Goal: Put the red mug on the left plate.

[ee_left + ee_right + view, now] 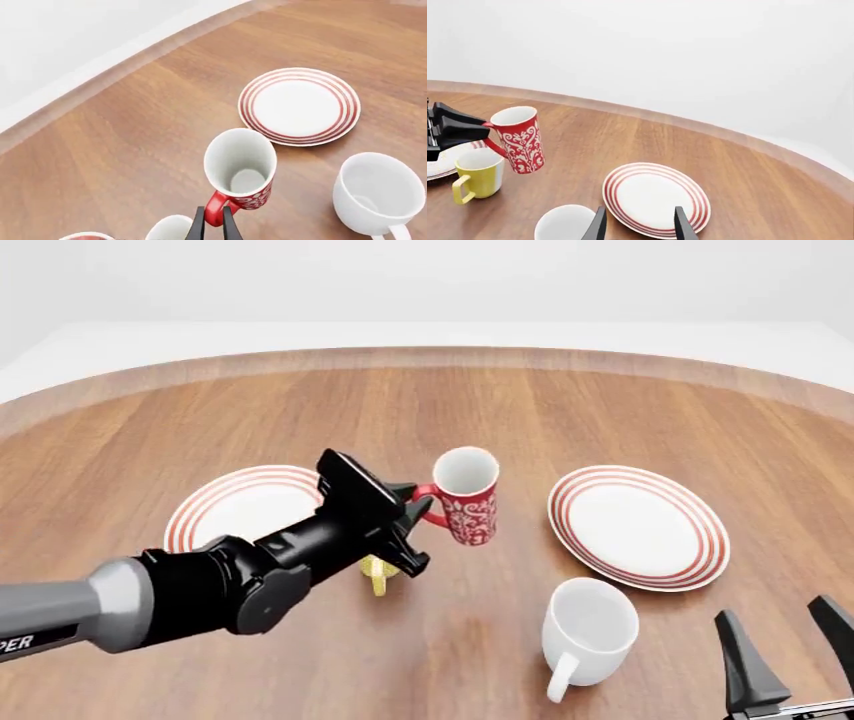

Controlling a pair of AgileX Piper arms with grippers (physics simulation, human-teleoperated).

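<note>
The red mug (pixel 467 498), with a white swirl pattern, hangs slightly tilted above the table between the two plates. My left gripper (pixel 416 510) is shut on its red loop handle; the left wrist view shows the fingers (pixel 200 225) clamping the handle below the mug (pixel 240 167). The left plate (pixel 247 505), white with red rings, lies to the left, partly behind my left arm. The right wrist view shows the mug (pixel 519 137) raised off the wood. My right gripper (pixel 787 640) stands open and empty at the front right.
A yellow mug (pixel 379 578) stands under my left gripper, mostly hidden. A plain white mug (pixel 587 632) stands at the front right. The right plate (pixel 641 525) lies beyond it. The table's straight far edge (pixel 427 352) runs across the back.
</note>
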